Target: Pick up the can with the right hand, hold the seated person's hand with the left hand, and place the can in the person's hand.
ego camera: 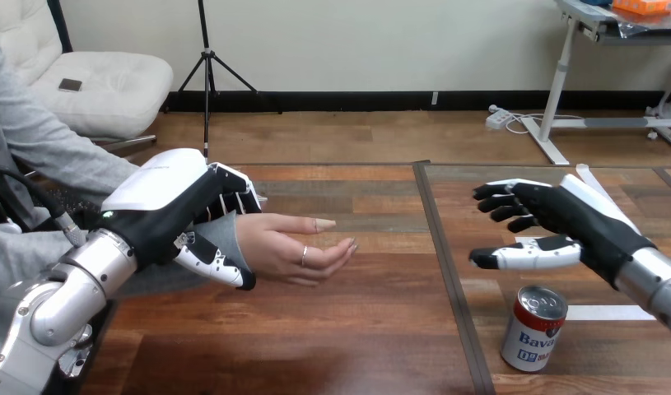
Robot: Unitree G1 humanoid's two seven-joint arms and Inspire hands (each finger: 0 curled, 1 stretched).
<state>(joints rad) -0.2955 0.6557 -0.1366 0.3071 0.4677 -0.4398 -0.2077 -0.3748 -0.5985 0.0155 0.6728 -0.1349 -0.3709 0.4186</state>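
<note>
Over at the left of the brown wooden bench (pixel 356 329), the left hand (pixel 171 206) is wrapped round the wrist of the person's hand (pixel 291 243), which is held out thumb up. At the right, the right hand (pixel 562 218) hangs spread and empty just above the upright red-and-white metal can (pixel 533 327).

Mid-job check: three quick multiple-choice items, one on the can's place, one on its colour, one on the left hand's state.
1. The can is: A in a box; B upright on the table, near the right hand; C on a plate.
2. The can's label is: A red and white; B green; C black.
3. The left hand is: A flat on the table; B curled round the person's wrist; C shut on the can.
B: it stands on bare wood. A: red band over white. B: thumb under, fingers over the wrist.
</note>
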